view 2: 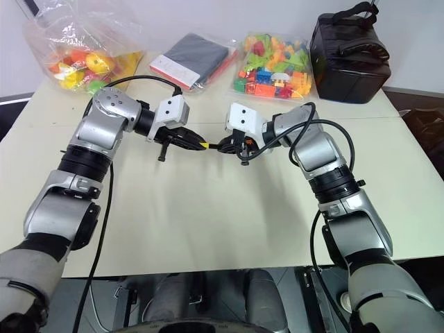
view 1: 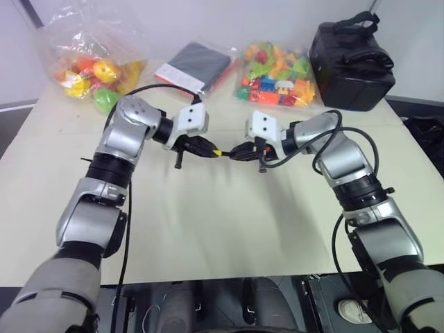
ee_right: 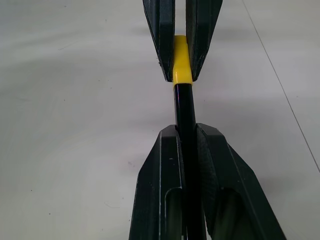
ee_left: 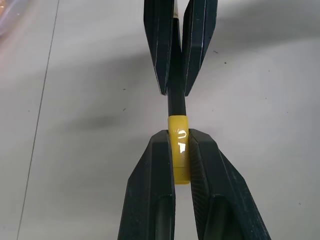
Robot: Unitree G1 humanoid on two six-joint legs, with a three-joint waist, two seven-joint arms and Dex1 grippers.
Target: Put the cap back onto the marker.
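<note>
At frame centre, above the pale surface, the left gripper is clenched on the short yellow cap and the right gripper on the thin black marker. Cap and marker meet end to end, their shared long axis running left–right between the fingertips. Beyond lie two toy bags, a dark packet and a black case, all well apart.

Looks like a robot test lab or office room: plain pale table against a bare white wall. Along the table's far edge sit props: bag of toy fruit, bag of plastic blocks, bagged dark notebook, black carry case.
</note>
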